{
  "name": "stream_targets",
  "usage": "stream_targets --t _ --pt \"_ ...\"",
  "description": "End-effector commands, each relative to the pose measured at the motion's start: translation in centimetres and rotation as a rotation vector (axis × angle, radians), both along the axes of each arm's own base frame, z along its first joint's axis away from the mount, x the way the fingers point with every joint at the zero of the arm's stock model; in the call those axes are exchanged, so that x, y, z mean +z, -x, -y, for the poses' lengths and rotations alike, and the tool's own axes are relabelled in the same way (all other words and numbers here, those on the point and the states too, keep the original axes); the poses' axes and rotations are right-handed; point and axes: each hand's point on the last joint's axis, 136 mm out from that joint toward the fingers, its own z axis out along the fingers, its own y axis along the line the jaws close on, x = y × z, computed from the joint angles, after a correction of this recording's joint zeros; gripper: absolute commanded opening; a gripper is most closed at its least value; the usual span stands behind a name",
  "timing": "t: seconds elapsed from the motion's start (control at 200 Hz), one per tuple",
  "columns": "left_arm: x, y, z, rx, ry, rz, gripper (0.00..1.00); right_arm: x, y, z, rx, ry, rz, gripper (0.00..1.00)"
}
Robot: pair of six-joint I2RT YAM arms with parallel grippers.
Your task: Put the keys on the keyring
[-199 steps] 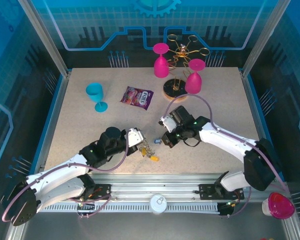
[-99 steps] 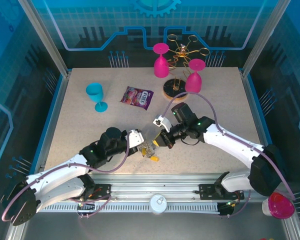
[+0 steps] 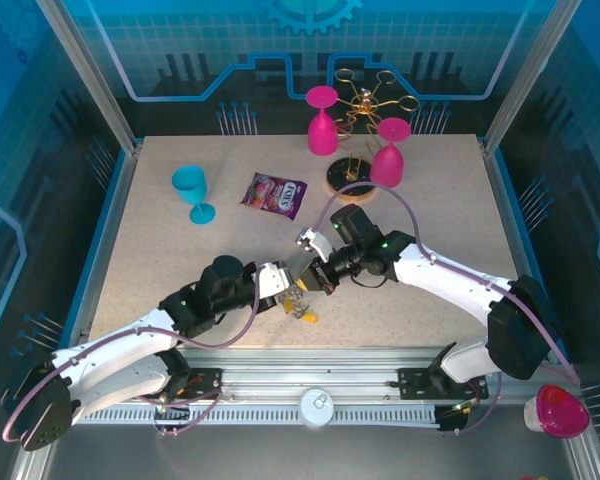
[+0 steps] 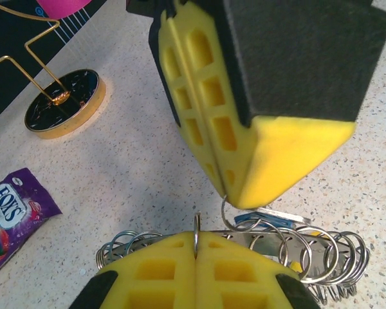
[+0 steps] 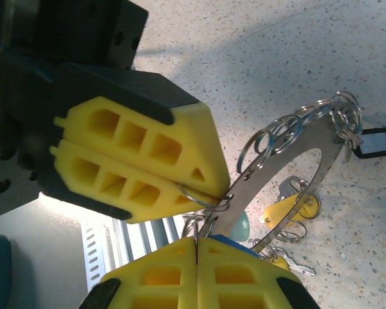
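Over speckled beige counter [image 3: 430, 220], inside blue circuit-patterned panels [image 3: 180, 60], read "FOXS" on purple candy pouch [image 4: 13, 206]. Found left end effector [image 3: 291, 291] clamped shut on keyring [image 5: 296, 161], near counter's front edge among tagged keys [image 5: 289, 209]. Found right end effector [image 3: 313, 278] pinched tight on blue-tagged key [image 4: 254, 219] by its small ring, touching keyring.

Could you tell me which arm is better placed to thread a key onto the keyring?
Right, probably. The right gripper is shut on a blue-tagged key beside the keyring, while the left gripper is shut on the keyring, steadying it.
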Motion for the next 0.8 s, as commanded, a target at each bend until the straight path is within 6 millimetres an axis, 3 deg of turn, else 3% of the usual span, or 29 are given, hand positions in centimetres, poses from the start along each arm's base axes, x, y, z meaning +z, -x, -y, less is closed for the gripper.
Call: stream_targets --t 0.0,0.64,0.796 --pt "2.2 0.3 0.9 -0.048 0.045 0.057 0.00 0.8 -0.8 -0.7 -0.021 -0.014 0.017 0.00" --pt "2.1 1.2 1.1 -0.111 0.022 0.097 0.00 1.9 -0.7 -0.7 -0.002 -0.056 0.033 0.00" --pt "2.0 1.1 0.9 -0.113 -0.005 0.139 0.00 0.7 0.1 0.4 0.053 0.037 0.083 0.00"
